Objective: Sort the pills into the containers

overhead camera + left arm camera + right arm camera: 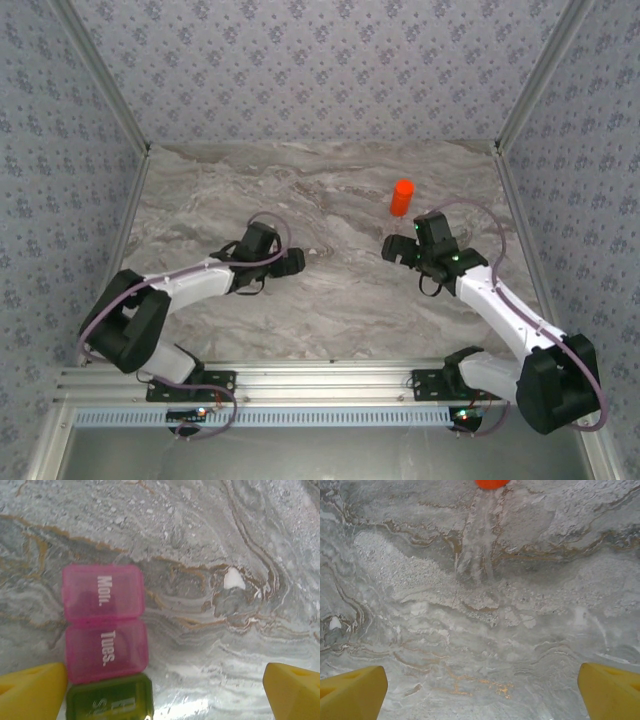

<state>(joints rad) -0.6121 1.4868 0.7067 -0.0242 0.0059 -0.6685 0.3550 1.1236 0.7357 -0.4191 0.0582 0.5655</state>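
On the grey marbled tabletop (330, 300), the left gripper (165, 695) gapes empty over joined pink and olive-green plastic compartments (105, 630), the right gripper (482, 692) likewise wide open and empty, facing an orange cylindrical bottle (401, 197)

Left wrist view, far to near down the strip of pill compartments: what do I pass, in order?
Pink compartment marked Mon. → pink compartment marked Tues. → olive-green compartment, which is cut off by the picture's lower edge.
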